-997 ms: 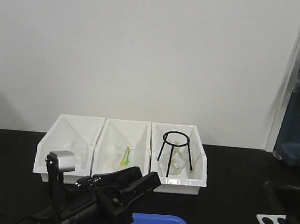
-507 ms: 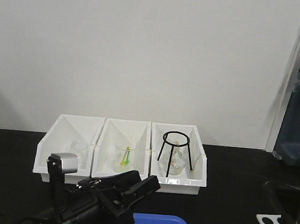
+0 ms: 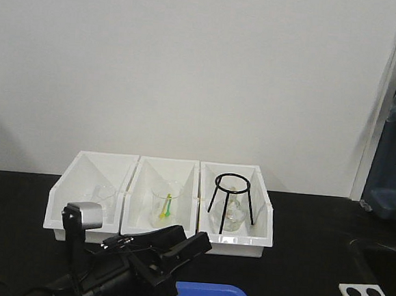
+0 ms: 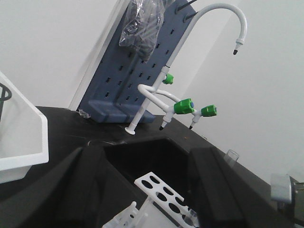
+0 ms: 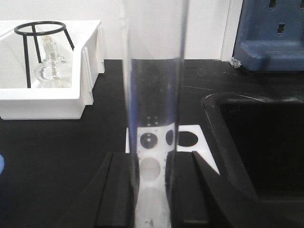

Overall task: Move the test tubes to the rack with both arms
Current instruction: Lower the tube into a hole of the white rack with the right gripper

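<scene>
A slim, clear test tube (image 5: 153, 95) is pinched upright by the right gripper (image 5: 153, 190), seen only in the right wrist view, with the white holed rack (image 5: 204, 152) just behind at 6 o'clock. Over in the left wrist view, the left gripper (image 4: 147, 154) is spread wide, rack at 6 o'clock, green-knobbed faucet (image 4: 183, 105) at 1.
</scene>
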You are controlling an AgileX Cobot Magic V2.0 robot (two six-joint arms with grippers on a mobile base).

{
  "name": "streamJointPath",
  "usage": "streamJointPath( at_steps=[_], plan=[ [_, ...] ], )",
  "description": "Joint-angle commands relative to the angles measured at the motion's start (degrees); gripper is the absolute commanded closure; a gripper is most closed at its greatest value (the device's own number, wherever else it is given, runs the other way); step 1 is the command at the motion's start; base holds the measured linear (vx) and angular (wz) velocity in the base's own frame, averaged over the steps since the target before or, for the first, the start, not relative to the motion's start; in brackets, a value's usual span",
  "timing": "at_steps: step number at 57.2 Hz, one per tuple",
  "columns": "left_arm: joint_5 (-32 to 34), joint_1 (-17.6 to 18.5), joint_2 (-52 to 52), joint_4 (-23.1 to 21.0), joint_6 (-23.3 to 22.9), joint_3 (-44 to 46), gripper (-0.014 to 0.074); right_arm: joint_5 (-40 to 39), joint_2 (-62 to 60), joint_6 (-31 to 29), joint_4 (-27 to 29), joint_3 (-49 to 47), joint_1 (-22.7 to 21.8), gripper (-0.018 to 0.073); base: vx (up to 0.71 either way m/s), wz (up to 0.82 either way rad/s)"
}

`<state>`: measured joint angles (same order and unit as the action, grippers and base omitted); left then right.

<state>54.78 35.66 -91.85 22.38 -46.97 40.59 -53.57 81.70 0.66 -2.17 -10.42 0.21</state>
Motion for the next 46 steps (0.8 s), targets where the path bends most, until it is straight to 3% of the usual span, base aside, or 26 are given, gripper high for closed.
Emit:
streamJointPath(
  at_steps=[1, 15, 25, 33, 46],
  plan=[
    [3.94, 0.09, 1.94, -1.59, 0.14, 1.76, 0.0081, -12.62, 1.61, -0.07, -0.5, 1.45, -0.29, 0.0567, 0.0, 0.0],
    [3.94, 0.09, 1.94, -1.59, 0.14, 1.76, 0.0081, -23.78, 8.44, -0.02, -0.07, 4.47, -0.29, 0.0563, 0.0, 0.0],
    [3.94, 0.09, 1.94, -1.59, 0.14, 1.76, 0.0081, -24.59, 10.08, -0.24, -0.34, 4.47, -0.29, 0.0512, 0.0, 0.0],
    [3.94, 0.09, 1.94, -1.59, 0.14, 1.76, 0.0081, -24.51, 10.08, -0.19, -0.7, 4.47, -0.29, 0.0394, 0.0, 0.0],
    [3.94, 0.09, 1.94, -1.59, 0.14, 1.76, 0.0081, -24.42, 10.08, 0.24, -0.17, 4.47, -0.29, 0.0118, 0.0, 0.0]
  ],
)
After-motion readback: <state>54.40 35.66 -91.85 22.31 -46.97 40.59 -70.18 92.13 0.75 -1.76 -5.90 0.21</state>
